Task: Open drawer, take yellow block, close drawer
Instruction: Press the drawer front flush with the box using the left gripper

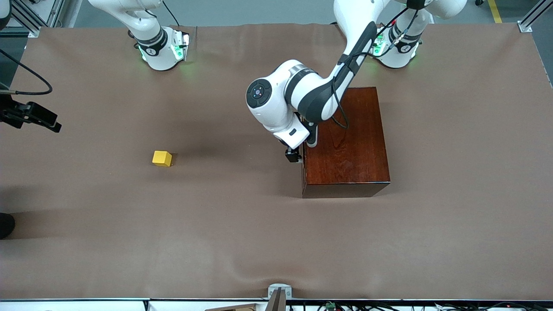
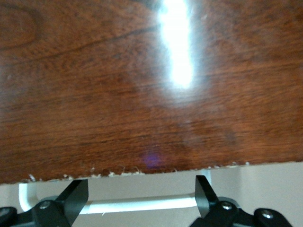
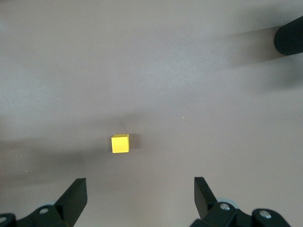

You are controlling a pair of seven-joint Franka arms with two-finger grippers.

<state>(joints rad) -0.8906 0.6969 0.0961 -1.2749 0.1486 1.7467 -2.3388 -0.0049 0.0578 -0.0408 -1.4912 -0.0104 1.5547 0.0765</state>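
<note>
- We see a glossy mahogany box (image 1: 348, 142) on the brown table (image 1: 216, 224), toward the left arm's end; its drawer (image 1: 303, 166) appears fully closed, its front flush with the box.
- The left gripper (image 1: 293, 156) hangs at the drawer front. In the left wrist view its fingers (image 2: 75, 198) stand open, spaced along the length of the white bar handle (image 2: 142, 204), gripping nothing.
- The yellow block (image 1: 162, 158) already lies on the bare table, well apart from the box, toward the right arm's end.
- The right gripper (image 3: 139, 198) hovers high over the block, jaws wide open and empty; this arm seems to be waiting.
- To finish well, we judge the left gripper should back straight away from the handle without snagging it, so the drawer is not dragged open.
- We would check that the front sits flush.
</note>
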